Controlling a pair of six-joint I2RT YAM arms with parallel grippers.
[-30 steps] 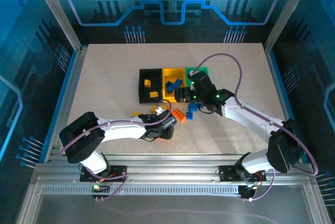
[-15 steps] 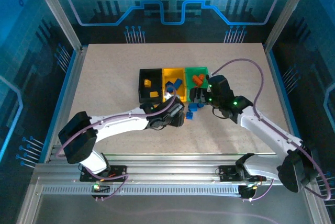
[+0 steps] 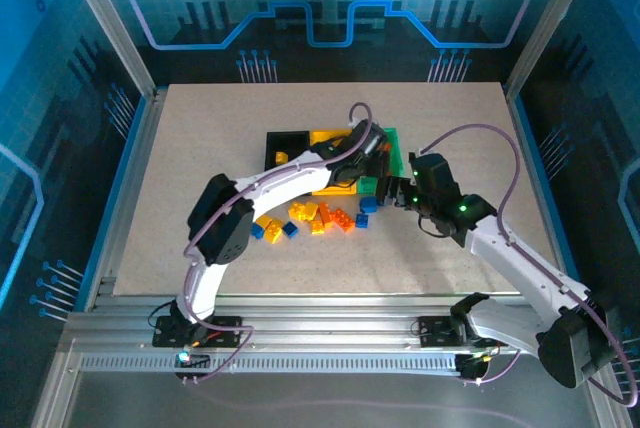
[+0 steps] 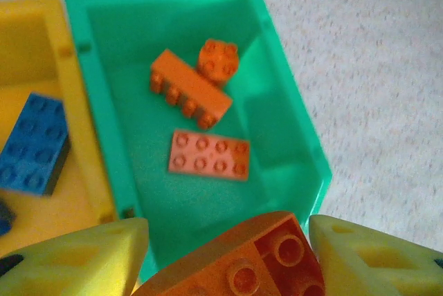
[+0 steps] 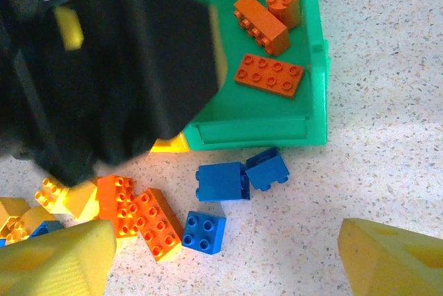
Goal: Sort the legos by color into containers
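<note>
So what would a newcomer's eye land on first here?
The left gripper holds an orange brick over the green bin, where three orange bricks already lie. The open right gripper hovers above blue bricks on the table just outside that bin.

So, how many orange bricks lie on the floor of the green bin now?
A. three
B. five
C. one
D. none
A: inside the green bin lie a long orange brick, a small orange brick and a flat orange plate. The fourth orange brick is held in the left hand, not in the bin.
</note>
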